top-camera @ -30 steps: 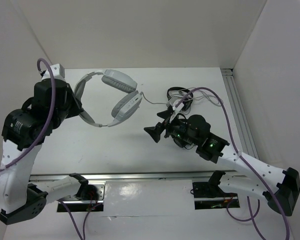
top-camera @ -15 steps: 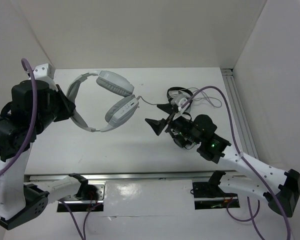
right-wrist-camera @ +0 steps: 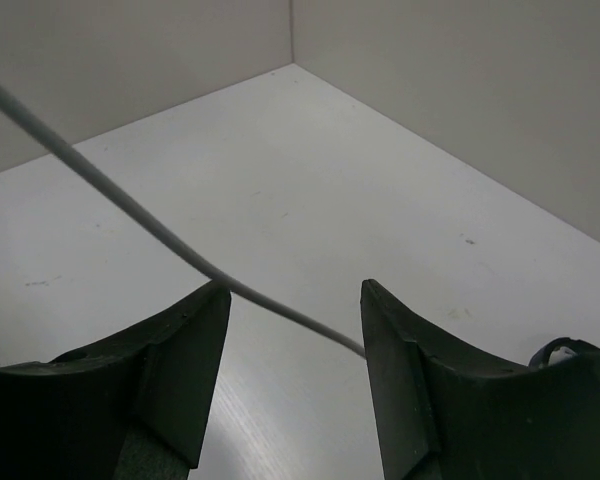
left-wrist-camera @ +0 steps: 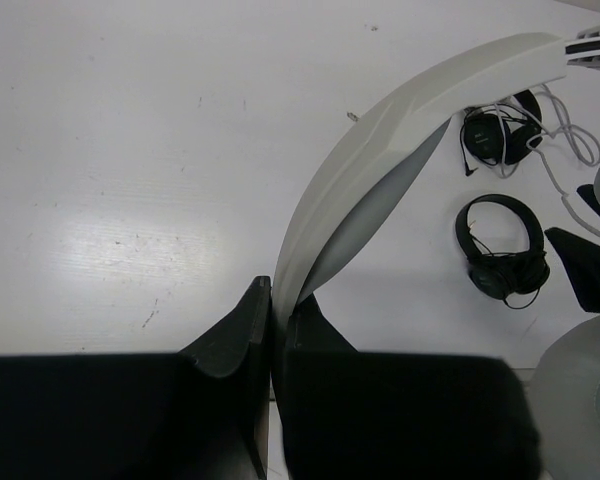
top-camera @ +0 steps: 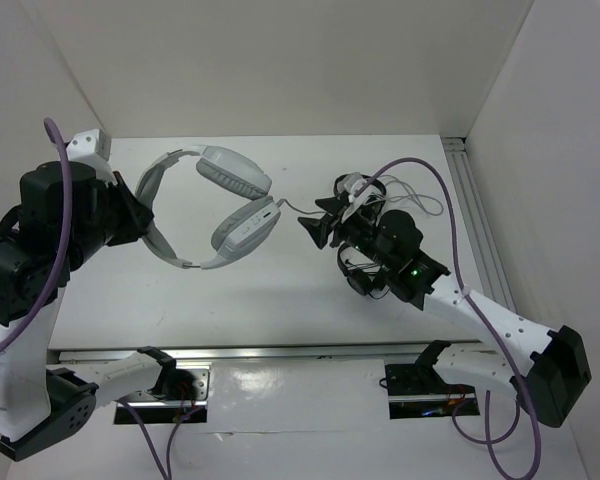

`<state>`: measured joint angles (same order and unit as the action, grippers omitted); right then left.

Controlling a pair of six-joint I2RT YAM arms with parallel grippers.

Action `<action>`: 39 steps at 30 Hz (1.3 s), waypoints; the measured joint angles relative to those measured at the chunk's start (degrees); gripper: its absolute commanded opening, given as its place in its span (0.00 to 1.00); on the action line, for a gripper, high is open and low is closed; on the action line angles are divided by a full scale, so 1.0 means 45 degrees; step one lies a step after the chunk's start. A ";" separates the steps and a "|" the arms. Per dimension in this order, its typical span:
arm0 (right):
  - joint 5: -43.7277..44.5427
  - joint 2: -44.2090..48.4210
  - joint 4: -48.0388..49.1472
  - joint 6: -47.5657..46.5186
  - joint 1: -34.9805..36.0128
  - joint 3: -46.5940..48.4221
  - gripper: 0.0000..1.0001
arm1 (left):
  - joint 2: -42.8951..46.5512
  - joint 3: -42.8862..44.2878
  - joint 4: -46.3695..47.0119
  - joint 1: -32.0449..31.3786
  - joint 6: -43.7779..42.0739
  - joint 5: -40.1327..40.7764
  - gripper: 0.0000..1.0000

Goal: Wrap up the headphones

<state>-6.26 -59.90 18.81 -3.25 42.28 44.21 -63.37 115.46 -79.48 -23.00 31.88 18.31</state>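
White surface (top-camera: 280,290) lies beneath the headphones (top-camera: 245,222), which are held up at the left side, their headband pinched between the jaws of the left gripper (left-wrist-camera: 278,300). The right gripper (right-wrist-camera: 295,290) is held with jaws spread, and the thin cable (right-wrist-camera: 130,205) is seen running across the gap.

We look into a robotics lab test cell. A bare white table (top-camera: 280,290) is boxed in by plain white panels (top-camera: 280,60) at the back and sides. An aluminium rail (top-camera: 300,351) runs along the near edge, where the left arm (top-camera: 40,260) and right arm (top-camera: 490,320) are mounted, trailing purple cables (top-camera: 450,245).
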 measured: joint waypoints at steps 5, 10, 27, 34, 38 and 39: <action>-0.0534 -0.0301 0.0641 0.0214 -0.0714 0.0000 0.62 | 0.0058 0.0112 0.0000 0.0000 0.0019 -0.0068 0.00; -0.0865 -0.0772 0.1025 0.0374 -0.1039 0.0000 0.62 | 0.0078 0.0121 -0.0005 0.0000 0.0053 -0.0170 0.00; -0.2205 -0.2142 0.2769 0.1758 -0.2856 -0.0340 0.00 | 0.0204 0.0233 0.0170 0.0000 0.0714 -0.0680 0.00; -0.2467 -0.2686 0.3512 0.2472 -0.2671 -0.0345 0.00 | 0.1559 -0.3055 0.2395 0.0024 0.2045 -0.1943 0.00; -0.2492 -0.3419 0.3711 0.2880 -0.1962 -0.0092 0.00 | 0.3007 -0.6649 0.4687 0.0024 0.3706 -0.3473 0.00; -0.2492 -0.3633 0.3774 0.3021 -0.1719 -0.0010 0.00 | 0.3313 -0.7451 0.5221 0.0024 0.4104 -0.3798 0.00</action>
<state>-17.47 -76.25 35.79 10.35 34.54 44.16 -48.47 81.93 -55.99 -22.90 50.35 1.21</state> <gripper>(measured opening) 0.038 0.131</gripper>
